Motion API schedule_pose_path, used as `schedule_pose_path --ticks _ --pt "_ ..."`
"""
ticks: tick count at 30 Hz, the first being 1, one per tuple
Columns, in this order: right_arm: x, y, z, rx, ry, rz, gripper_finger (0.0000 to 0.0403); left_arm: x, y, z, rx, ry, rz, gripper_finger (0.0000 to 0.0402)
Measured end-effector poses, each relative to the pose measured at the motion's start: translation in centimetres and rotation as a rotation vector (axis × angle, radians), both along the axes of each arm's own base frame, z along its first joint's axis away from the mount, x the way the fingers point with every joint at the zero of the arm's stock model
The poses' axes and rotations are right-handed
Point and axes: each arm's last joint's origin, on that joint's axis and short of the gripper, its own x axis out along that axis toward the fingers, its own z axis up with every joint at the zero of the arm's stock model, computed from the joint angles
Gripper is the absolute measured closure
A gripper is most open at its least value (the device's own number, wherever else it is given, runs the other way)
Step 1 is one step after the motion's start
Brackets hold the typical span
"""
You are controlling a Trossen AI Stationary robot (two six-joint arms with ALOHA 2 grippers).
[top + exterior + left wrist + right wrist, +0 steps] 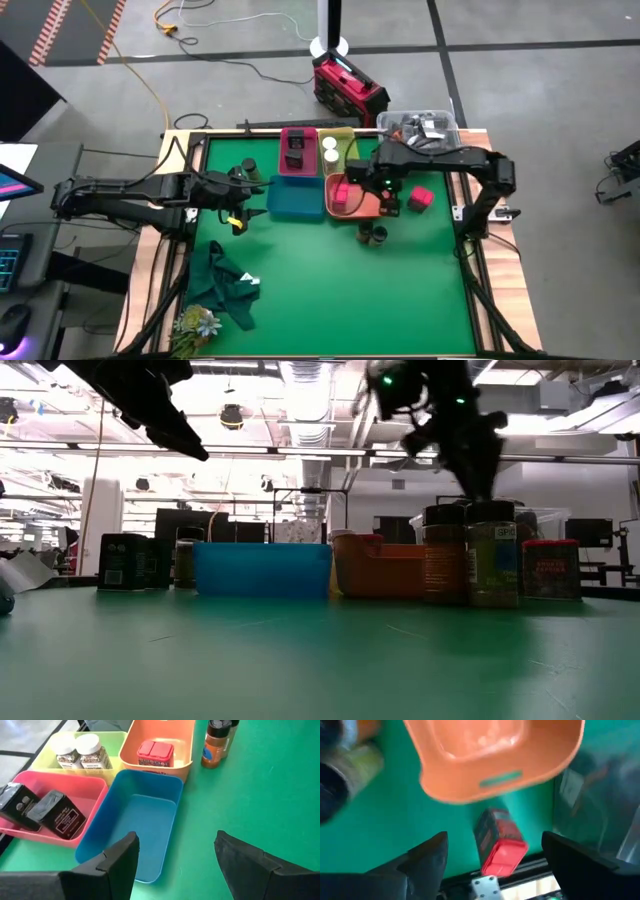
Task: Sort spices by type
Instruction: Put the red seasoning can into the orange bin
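- Trays sit in a cluster: two tins (42,810) in the pink tray (60,837), two white-topped jars (80,751) in the yellow-green tray (117,740), one red cube (155,754) in the orange tray (187,750).
- Blue tray (150,827) holds nothing.
- Left gripper (175,855) hangs left of the blue tray — fingers spread, holding nothing.
- Right gripper (492,852) hovers by the orange tray — fingers spread above a loose cube (497,842) on the mat.
- Dark jars (373,234) stand just below the orange tray.

The blue tray (135,830) is lying empty and open from above, while two dark round jars (373,234) are standing just beside the orange tray (368,206), crowding that edge.
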Motion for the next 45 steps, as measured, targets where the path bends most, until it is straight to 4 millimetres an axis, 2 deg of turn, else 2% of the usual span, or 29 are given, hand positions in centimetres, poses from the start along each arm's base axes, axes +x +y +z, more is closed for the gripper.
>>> schedule_pose_path --ticks 4,10,16,22,38,41,45 --pt "-2.8 -0.1 -0.4 -0.027 -0.050 -0.118 0.0057 -0.1 0.0 -0.1 -0.003 0.011 0.001 0.0155" --pt "-7.3 -0.1 0.1 -0.072 -0.197 -0.321 0.0057 -0.1 0.0 -0.2 -0.008 0.016 0.005 0.0155" --pt "-10.2 -0.6 -0.7 -0.064 -0.215 -0.503 0.0057 0.1 0.0 0.1 -0.005 -0.011 0.004 0.0155" --pt "-11.3 -1.4 -2.4 -0.069 -0.206 -0.573 0.0060 0.0 0.0 0.1 -0.007 -0.011 0.006 0.0155" --pt "-11.9 -2.7 -6.2 0.015 -0.225 -0.445 0.0063 -0.1 0.0 -0.2 -0.021 0.018 0.014 0.0155" --pt "-12.0 -2.6 -6.8 0.026 -0.218 -0.445 0.0075 -0.1 0.0 -0.2 -0.021 0.018 0.014 0.0155" --pt "-12.3 -2.5 -7.2 0.031 -0.203 -0.444 0.0110 -0.1 0.0 -0.2 -0.016 0.012 0.010 0.0155"
